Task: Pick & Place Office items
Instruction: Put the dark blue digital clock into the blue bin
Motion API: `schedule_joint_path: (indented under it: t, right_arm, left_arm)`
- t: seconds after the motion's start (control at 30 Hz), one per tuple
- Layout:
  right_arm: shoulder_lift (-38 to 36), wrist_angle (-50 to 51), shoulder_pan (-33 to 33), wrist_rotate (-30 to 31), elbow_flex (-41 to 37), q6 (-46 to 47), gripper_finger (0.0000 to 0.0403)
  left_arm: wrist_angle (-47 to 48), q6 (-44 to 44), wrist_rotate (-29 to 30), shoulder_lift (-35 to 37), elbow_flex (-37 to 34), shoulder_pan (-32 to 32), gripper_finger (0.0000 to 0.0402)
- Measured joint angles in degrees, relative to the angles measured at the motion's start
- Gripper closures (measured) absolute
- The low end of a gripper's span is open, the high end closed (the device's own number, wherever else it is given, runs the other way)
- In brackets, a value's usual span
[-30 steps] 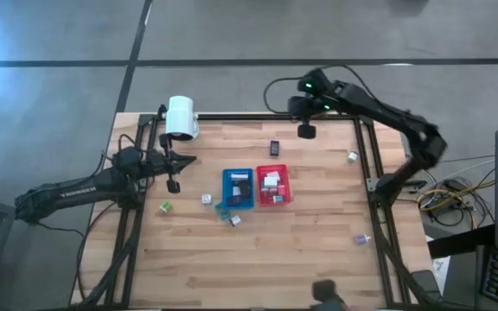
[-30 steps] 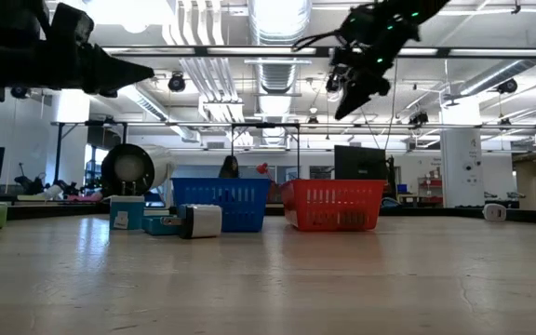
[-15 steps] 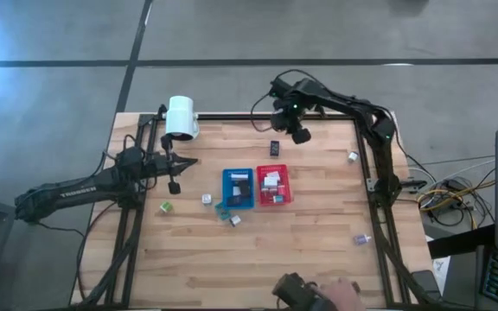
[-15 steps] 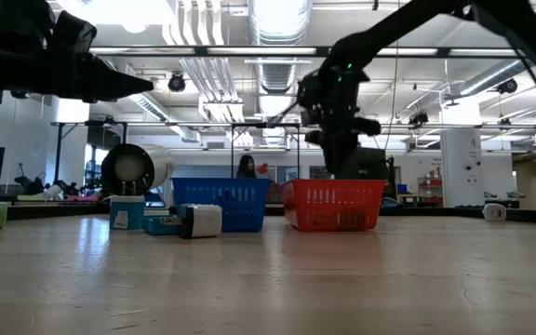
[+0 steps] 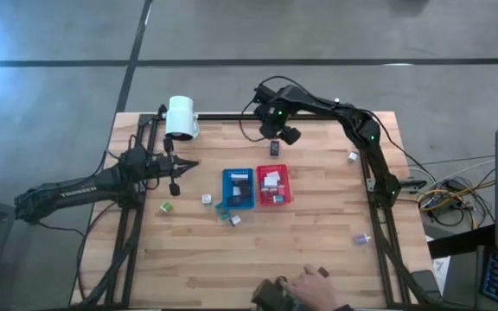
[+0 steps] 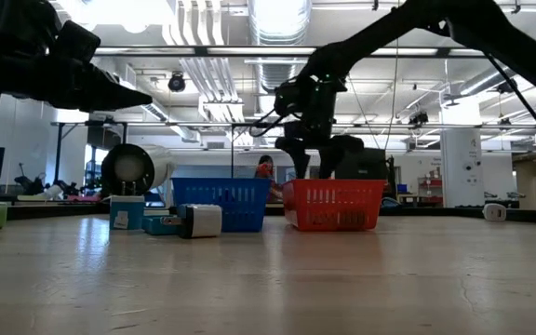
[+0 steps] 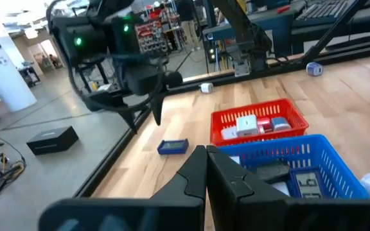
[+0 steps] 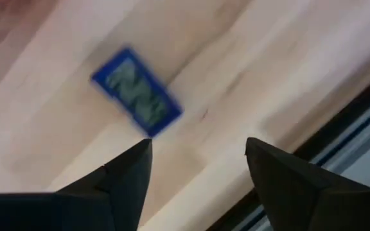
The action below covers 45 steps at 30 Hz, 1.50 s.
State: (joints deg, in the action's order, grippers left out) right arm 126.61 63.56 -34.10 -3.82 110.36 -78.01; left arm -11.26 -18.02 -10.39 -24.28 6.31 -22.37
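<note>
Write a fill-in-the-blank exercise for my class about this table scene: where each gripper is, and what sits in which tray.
1. The right gripper hangs open above a small dark ____ item lying on the wood.
2. The left gripper is ____.
3. White blocks lie in the ____ tray.
4. The blue tray sits directly to the ____ of the red one in the high view.

Missing words: blue; shut; red; left

Robotics lab: open hall, exposed ceiling ducts (image 6: 277,28), framed wooden table (image 5: 318,250), cable clutter (image 5: 448,194).
</note>
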Motion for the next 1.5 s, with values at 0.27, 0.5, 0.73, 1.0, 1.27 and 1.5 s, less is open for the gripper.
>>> schedule_joint_path:
  t: [0.27, 0.5, 0.73, 1.0, 1.27, 1.5]
  right_arm:
    - [-0.01, -4.32, 4.24, -0.5, -2.26, -3.35, 0.0156]
    - [0.92, -4.27, 5.37, 4.29, -5.56, -5.22, 0.0173]
    - [0.9, -4.3, 5.0, 5.12, -7.33, -6.49, 0.0172]
    - [1.95, -5.54, 5.05, 5.39, -9.81, -8.82, 0.0173]
    - [1.99, -7.41, 4.89, 3.52, -11.13, -7.79, 0.0192]
    - [1.72, -8.33, 4.2, 1.63, -12.15, -1.26, 0.0256]
  left_arm:
    - [1.92, 0.0, 0.08, -0.18, 0.0, 0.0, 0.039]
    - [3.27, 0.0, 0.04, -0.19, 0.0, 0.0, 0.039]
    - [3.27, -0.01, 0.04, -0.18, 0.0, 0.0, 0.039]
    - [3.24, -0.22, 0.02, -0.18, 0.0, 0.0, 0.039]
    - [3.22, -0.22, -0.07, -0.18, 0.0, 0.0, 0.039]
    - [3.2, -0.01, -0.07, -0.2, 0.0, 0.0, 0.039]
